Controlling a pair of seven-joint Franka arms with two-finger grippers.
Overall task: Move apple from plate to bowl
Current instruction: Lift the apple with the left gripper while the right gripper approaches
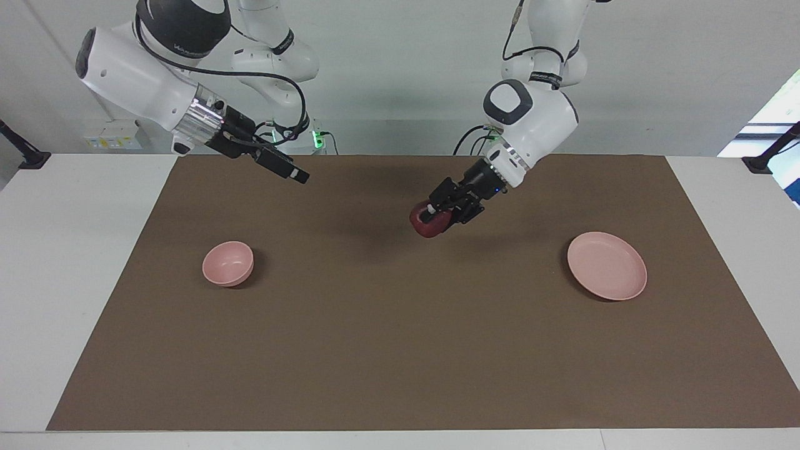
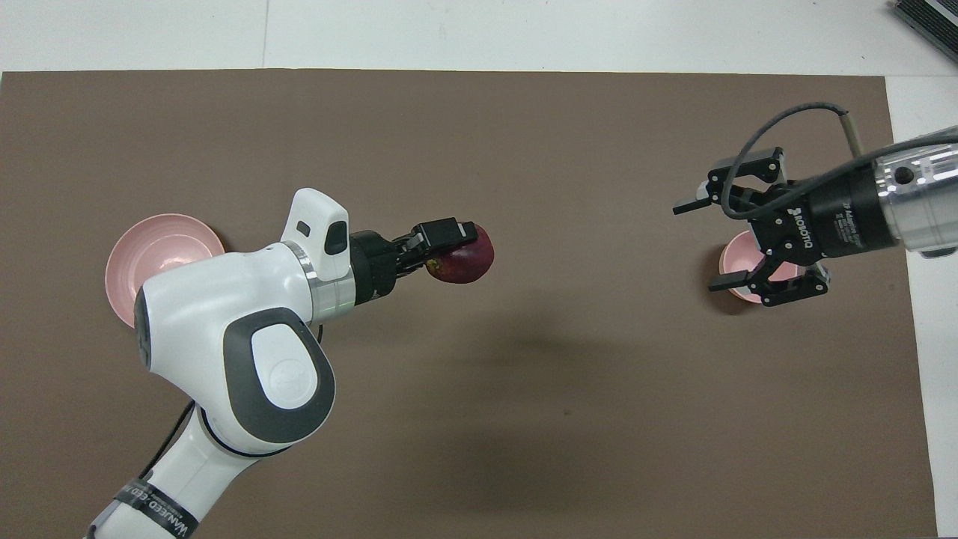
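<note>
Both arms wear glossy white shells with dark grey oval caps and black lettered bands at the joints, each ending in a black tool, the right tool (image 2: 696, 243) behind a ribbed silver collar with a looping black cable, the left tool (image 1: 431, 215) behind a plain one.

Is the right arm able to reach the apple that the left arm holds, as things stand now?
Probably yes. The right gripper is open, up over the mat near the bowl. The apple hangs in the left gripper above mid-table, and nothing stands between them.

Apple (image 1: 428, 224) in left end effector (image 1: 435, 214)
</note>
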